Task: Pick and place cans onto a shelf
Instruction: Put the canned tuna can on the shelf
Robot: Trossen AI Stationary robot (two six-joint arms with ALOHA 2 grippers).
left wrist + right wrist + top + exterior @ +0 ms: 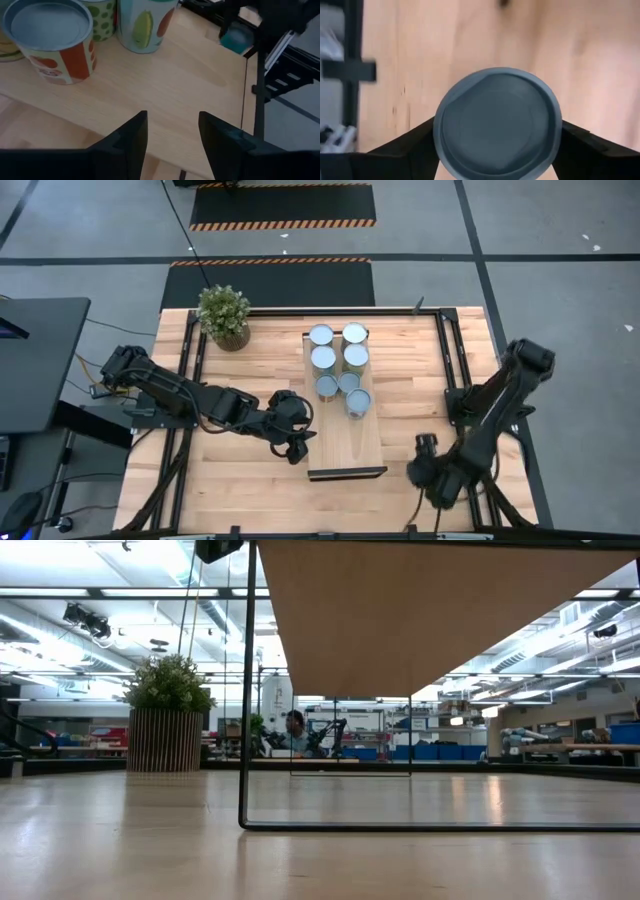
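The shelf (345, 445) is a pale raised board in the table's middle, and its underside (420, 610) fills the top of the low view. Several cans (340, 365) stand upright on its far half. Three of them, with printed labels (50, 40), show ahead of my left gripper (172, 135). That gripper is open and bare over the board's left edge (297, 448). My right gripper (425, 470) hangs at the table's near right, shut on another can (497, 130) with a grey top. In the high view the gripper hides that can. My right gripper pinches the can by its round side wall (439, 137), one finger (417, 142) on each side just below the top rim. The fingers come from above, pointing down. The can sits upright with its top toward the wrist camera. Whether its base is on the table I cannot tell.
A potted plant (223, 315) stands at the table's far left (168, 720). Black frame rails run along the table's left (190, 380) and right (450, 360). The shelf's thin black leg (245, 690) stands on the tabletop. A person (295, 730) sits far beyond the table.
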